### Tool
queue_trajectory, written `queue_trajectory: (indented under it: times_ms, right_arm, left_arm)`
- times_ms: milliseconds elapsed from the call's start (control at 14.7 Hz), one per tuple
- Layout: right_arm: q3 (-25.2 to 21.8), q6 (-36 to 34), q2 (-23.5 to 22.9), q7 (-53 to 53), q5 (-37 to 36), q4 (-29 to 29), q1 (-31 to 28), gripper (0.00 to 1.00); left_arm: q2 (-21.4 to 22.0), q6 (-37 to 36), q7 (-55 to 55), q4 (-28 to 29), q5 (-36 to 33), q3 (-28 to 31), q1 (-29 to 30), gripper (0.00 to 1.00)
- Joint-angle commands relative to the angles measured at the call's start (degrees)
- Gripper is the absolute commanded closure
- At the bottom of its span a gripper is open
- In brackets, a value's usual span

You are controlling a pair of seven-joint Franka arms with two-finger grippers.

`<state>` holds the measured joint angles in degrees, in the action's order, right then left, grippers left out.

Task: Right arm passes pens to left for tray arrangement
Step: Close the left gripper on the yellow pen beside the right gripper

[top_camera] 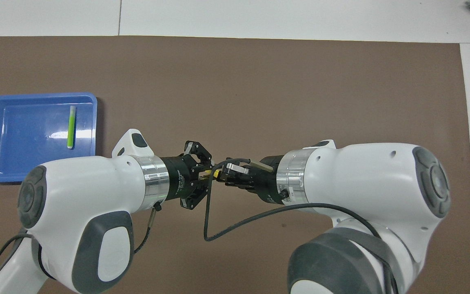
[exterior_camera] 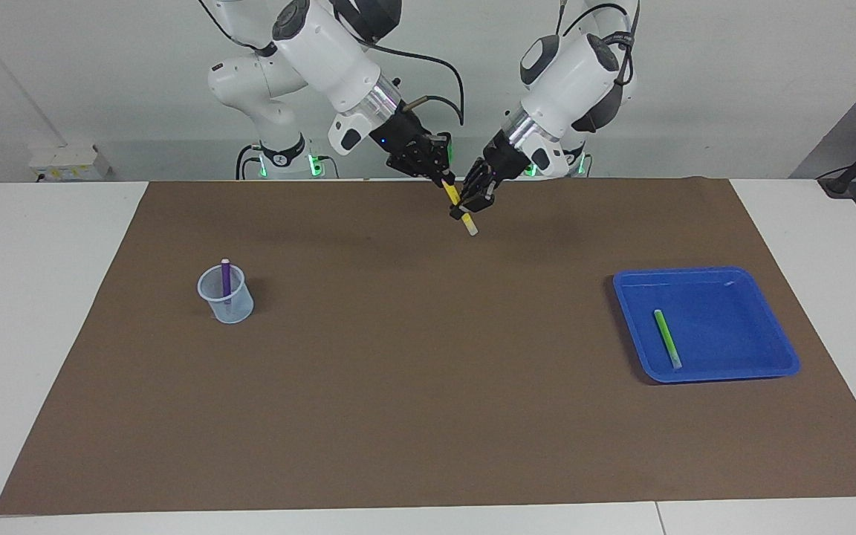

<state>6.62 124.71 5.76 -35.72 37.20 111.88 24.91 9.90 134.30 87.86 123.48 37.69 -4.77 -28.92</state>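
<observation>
The yellow pen [exterior_camera: 455, 195] hangs tilted in the air over the mat's edge by the robots, pale tip down. My right gripper [exterior_camera: 446, 181], the one with the blue wrist light, is shut on its upper part. My left gripper [exterior_camera: 470, 206] is shut on its lower part, so both hold it. From overhead only a bit of the yellow pen [top_camera: 215, 173] shows between the left gripper [top_camera: 205, 179] and the right gripper [top_camera: 223, 175]. The green pen [exterior_camera: 667, 339] lies in the blue tray [exterior_camera: 733, 327]. The purple pen [exterior_camera: 226, 279] stands in a cup.
The pale translucent cup [exterior_camera: 229, 303] stands on the brown mat [exterior_camera: 428, 386] toward the right arm's end; the right arm hides it from overhead. The tray [top_camera: 23, 139] sits toward the left arm's end. A black cable [top_camera: 235, 224] loops under the right wrist.
</observation>
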Motion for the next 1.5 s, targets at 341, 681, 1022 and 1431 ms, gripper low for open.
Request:
queue_trajectory:
  times_ms: [341,681,1022,1431]
  right_arm:
    - [0.23,-0.87,0.48,1.36,1.47,0.7,-0.66,0.55]
    - [0.23,-0.96,0.48,1.09,1.39,0.53,-0.66,0.0]
    - [-0.38,-5.52,1.71,1.09,-1.33,-0.09,-0.92,0.0]
    - [-0.38,-15.44,2.5,7.49,-17.48,-1.41,-4.17,0.0]
  left_arm:
    - [0.56,-0.44,-0.94,0.36,0.81,0.64,-0.61,1.0]
    - [0.56,-0.79,-1.2,0.27,0.81,0.64,-0.52,1.0]
    - [0.56,-1.14,-2.69,0.36,0.72,0.73,-0.35,1.0]
    - [0.65,-9.66,-14.99,-2.45,-3.29,0.91,3.95,1.0]
